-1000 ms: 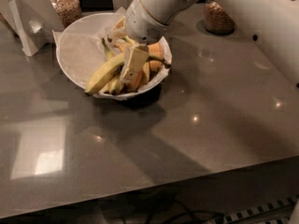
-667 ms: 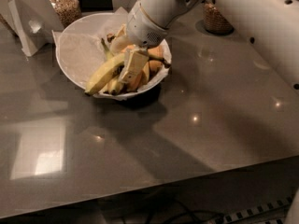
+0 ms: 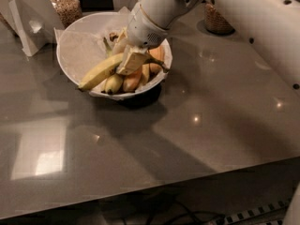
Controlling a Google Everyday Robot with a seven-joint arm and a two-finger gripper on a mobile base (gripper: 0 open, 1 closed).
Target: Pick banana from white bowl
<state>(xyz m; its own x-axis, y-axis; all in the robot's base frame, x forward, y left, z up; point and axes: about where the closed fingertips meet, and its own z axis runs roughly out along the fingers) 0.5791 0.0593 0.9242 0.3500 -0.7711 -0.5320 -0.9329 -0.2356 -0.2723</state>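
glossy grey table (image 3: 197, 139) carrying the white bowl (image 3: 63, 62), a grain-filled jar (image 3: 68, 6) and white folded stand (image 3: 27, 25) behind it, a second jar (image 3: 218, 20) far back; gripper (image 3: 131, 60) low inside the bowl.

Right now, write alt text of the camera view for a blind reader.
A white robot arm reaches into the white bowl, its gripper at the banana among shorter bananas. The bowl sits on a grey table, a jar behind it.

so the gripper (image 3: 130, 60) is around the middle of the banana (image 3: 101, 71), in the white bowl (image 3: 70, 41); jar (image 3: 68, 8) at the bowl's 11, another jar (image 3: 218, 20) at 2.
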